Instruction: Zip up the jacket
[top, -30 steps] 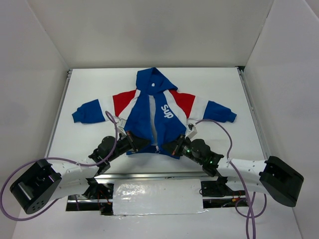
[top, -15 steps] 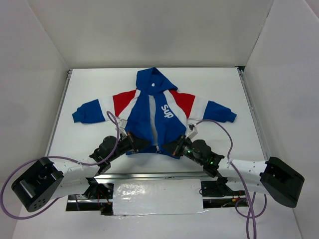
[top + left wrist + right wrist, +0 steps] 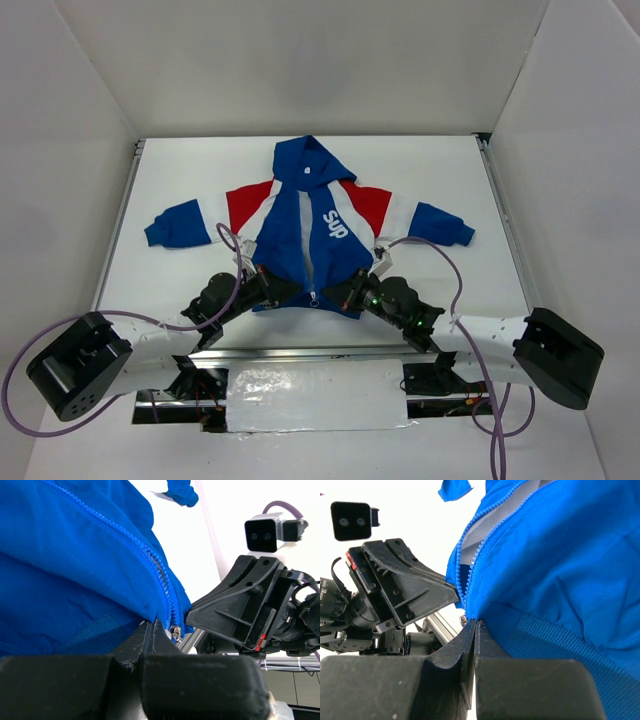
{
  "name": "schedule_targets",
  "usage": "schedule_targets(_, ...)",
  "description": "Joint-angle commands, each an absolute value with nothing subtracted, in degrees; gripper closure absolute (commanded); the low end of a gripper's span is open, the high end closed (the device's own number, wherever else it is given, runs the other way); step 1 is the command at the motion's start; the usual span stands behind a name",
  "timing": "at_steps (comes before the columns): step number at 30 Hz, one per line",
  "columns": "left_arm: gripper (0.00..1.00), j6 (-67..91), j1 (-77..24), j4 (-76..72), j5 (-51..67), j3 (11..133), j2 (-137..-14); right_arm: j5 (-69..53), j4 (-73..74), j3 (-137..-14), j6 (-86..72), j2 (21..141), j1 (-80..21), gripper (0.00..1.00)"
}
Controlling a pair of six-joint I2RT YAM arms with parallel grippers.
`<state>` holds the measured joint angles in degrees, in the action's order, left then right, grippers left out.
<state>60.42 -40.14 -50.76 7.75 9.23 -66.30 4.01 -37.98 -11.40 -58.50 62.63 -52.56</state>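
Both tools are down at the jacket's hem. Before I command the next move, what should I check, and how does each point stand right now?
1. Left tool shut on the jacket hem beside the zipper: ok.
2. Right tool shut on the hem at the zipper's foot: ok.
3. Slider in view at the bottom end: ok.
4. Pin seated in the slider: cannot tell, fabric hides it.
5. Front closed: not ok, grey lining shows down the middle.
6. Jacket lying flat on the table: ok.
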Motion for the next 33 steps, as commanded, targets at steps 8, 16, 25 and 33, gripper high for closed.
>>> schedule_targets(8, 1.0, 61.1, -40.1, -55.5, 8.3, 9.9, -66.9, 5.4, -41.0, -15.0, -56.8, 64.4, -52.5, 1.0)
schedule_targets(16, 1.0, 61.0, -40.1, -52.9, 7.0, 10.4, -65.3, 5.6, -41.1, -13.5, -56.7, 64.6, -52.5, 1.0)
schedule_targets(25, 1.0, 61.1, -40.1, -51.7, 6.8, 10.4, -64.1, 6.1, -40.6, -13.3, -56.3, 63.5, -52.6, 1.0)
schedule_targets(33, 1.0, 61.3, -40.1, -51.6, 6.7, 10.1, -64.0, 5.2, -41.3, -13.7, -56.1, 64.4, -52.5, 1.0)
